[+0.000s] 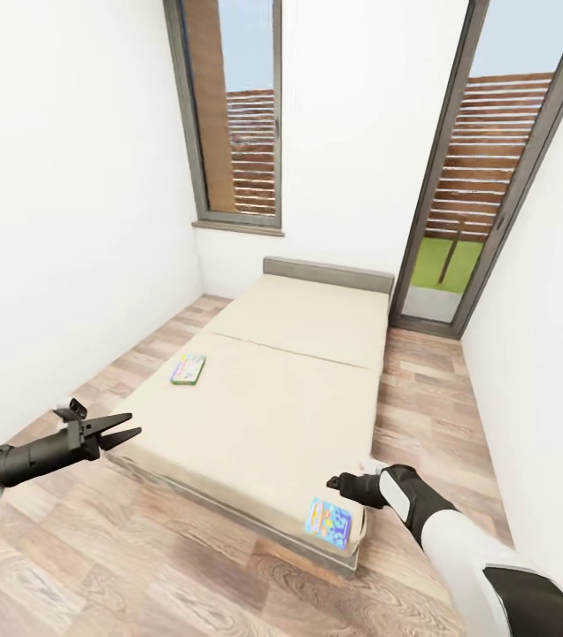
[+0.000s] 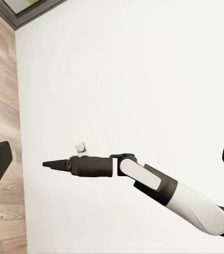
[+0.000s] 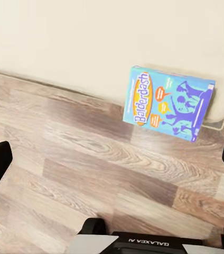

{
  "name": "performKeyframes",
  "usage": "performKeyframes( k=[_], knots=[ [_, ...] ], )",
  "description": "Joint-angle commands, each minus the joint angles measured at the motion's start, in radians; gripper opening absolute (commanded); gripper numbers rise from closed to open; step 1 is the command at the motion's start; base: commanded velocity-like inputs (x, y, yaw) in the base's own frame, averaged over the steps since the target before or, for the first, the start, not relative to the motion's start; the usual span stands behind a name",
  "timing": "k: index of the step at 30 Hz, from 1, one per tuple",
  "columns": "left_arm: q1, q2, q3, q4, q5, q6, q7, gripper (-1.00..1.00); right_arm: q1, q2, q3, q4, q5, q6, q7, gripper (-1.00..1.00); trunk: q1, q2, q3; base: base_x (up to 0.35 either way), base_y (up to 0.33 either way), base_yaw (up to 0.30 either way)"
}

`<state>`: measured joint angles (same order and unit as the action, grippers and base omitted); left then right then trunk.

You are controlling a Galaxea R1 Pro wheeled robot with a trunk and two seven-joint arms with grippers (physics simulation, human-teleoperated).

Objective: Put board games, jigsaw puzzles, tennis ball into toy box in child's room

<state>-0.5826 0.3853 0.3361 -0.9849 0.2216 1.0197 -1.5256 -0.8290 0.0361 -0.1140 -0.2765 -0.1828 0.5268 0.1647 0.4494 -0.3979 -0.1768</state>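
Note:
The bed (image 1: 264, 416) fills the middle of the child's room in the head view. Two board games lie on it. A green-bordered one (image 1: 188, 369) rests near its left edge, and a blue "Balderdash" one (image 1: 328, 522) sits at the near right corner. In the right wrist view the blue box (image 3: 167, 103) overhangs the mattress (image 3: 91, 42) edge. My right gripper (image 1: 335, 483) hovers open high over the floor, short of that box. Over the floor at the bed's near left corner my left gripper (image 1: 133, 425) is open, holding nothing. The table, toy box, jigsaw puzzles and tennis ball are out of view.
White walls close in on both sides. A tall window (image 1: 233, 115) and a glass door (image 1: 485, 177) with brown shutters stand behind the grey headboard (image 1: 327, 273). Strips of wood-plank floor (image 1: 140, 566) run along the bed's left, right and near sides.

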Motion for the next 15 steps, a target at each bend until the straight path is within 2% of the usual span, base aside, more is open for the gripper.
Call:
performKeyframes(
  k=[1,7,15],
  knots=[
    [0.0,0.002,0.0,0.0,0.001,0.011,-0.003,1.0,-0.001,0.001,-0.008,-0.001,0.002,0.006,0.001,1.0,0.001,-0.002,-0.002,0.0,0.287,-0.284],
    [0.0,0.014,-0.001,0.0,0.001,0.011,-0.004,1.0,-0.001,0.001,-0.009,-0.001,0.001,0.006,0.001,1.0,0.001,-0.002,-0.002,0.0,0.258,-0.284],
    [0.0,0.015,-0.002,0.0,0.001,0.01,-0.005,1.0,-0.001,0.001,-0.009,-0.001,0.001,0.007,0.001,1.0,0.001,-0.002,-0.002,0.0,0.064,-0.284]
  ],
)
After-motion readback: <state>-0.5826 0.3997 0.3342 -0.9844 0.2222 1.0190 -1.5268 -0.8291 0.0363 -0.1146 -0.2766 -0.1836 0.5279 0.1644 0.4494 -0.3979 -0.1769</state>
